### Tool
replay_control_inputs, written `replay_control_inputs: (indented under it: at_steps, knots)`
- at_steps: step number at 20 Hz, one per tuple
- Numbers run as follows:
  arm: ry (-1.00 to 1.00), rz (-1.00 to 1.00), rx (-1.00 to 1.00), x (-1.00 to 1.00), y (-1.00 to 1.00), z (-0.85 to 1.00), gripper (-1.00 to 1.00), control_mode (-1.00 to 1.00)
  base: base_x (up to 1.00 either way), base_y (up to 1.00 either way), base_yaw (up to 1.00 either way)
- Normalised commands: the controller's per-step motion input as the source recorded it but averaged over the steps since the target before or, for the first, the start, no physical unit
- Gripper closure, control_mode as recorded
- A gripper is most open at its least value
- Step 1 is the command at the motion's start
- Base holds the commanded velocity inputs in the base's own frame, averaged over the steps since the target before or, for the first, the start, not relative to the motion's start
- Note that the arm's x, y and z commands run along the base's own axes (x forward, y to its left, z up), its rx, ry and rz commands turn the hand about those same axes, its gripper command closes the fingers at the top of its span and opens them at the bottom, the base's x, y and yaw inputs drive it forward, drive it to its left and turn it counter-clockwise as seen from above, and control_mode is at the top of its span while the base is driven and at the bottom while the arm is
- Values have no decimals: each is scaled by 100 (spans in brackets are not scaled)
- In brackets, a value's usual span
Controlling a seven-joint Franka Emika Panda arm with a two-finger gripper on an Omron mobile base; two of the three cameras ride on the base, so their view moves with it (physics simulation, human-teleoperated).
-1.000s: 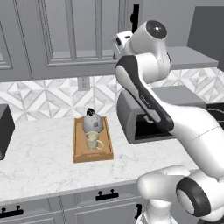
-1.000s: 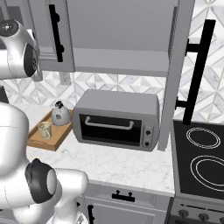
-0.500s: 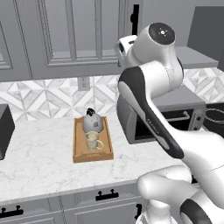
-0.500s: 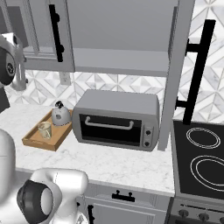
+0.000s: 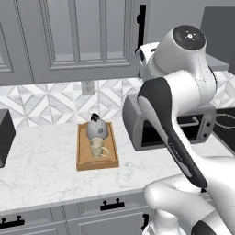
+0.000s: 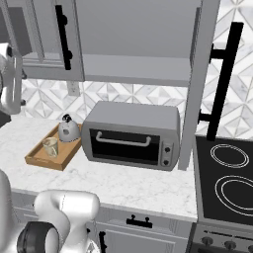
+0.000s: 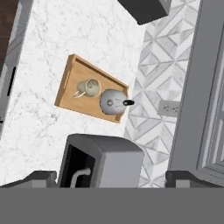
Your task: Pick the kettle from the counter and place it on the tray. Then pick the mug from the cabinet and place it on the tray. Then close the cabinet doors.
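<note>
The wooden tray (image 5: 81, 157) (image 6: 39, 159) (image 7: 65, 91) lies on the marble counter (image 5: 41, 170) (image 6: 128, 185), left of the toaster oven. On it stand the speckled kettle (image 5: 98, 130) (image 6: 68, 131) (image 7: 112, 102) and, in front of it, the cream mug (image 5: 97, 149) (image 6: 50, 146) (image 7: 90, 87). My gripper (image 7: 112, 178) hangs open and empty high above the counter, close to the cabinet front. The left cabinet door (image 5: 73, 39) (image 6: 47, 39) looks shut. The right door (image 6: 197, 84) stands swung out, edge-on, with the cabinet shelf (image 6: 136, 69) bare behind it.
A grey toaster oven (image 5: 137, 126) (image 6: 131, 134) (image 7: 105, 159) sits right of the tray, below my hand. A black stove top (image 6: 227, 178) lies at the far right. A dark appliance (image 5: 5, 135) stands at the counter's left end. My own arm (image 5: 179, 101) blocks much of the left base view.
My arm has swung back and round, growing larger in the left base view and sliding leftward out of the right base view. Kettle, mug and tray have not moved; the jaws stayed open.
</note>
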Motion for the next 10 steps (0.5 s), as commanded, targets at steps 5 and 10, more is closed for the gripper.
replay_control_inputs:
  at_steps: [5, 10]
  knots:
    - [0, -32, 11, -68, -35, 20, -100, -100, 0, 0, 0]
    - [0, -31, 15, -62, -50, 14, -100, -100, 0, 0, 0]
